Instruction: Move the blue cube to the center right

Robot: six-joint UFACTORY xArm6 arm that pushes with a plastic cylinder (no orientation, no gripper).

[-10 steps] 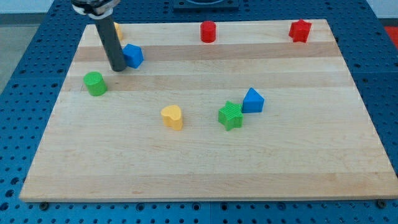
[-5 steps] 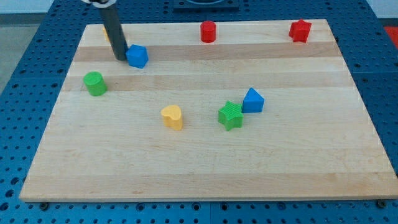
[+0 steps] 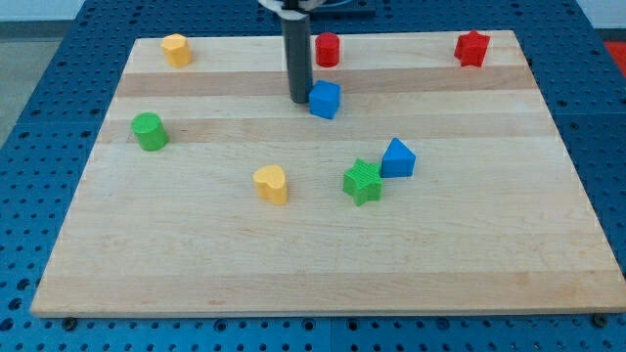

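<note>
Against the blue cube (image 3: 325,99), my tip (image 3: 298,100).

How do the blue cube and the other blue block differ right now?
The blue cube is box-shaped; the blue triangular block rises to a peak. The cube sits nearer the view's top, against my tip on its left; the triangular block touches the green star block, away from my tip. Both are blue.

My tip (image 3: 298,99) just left of blue cube (image 3: 325,99) — touching.
</note>
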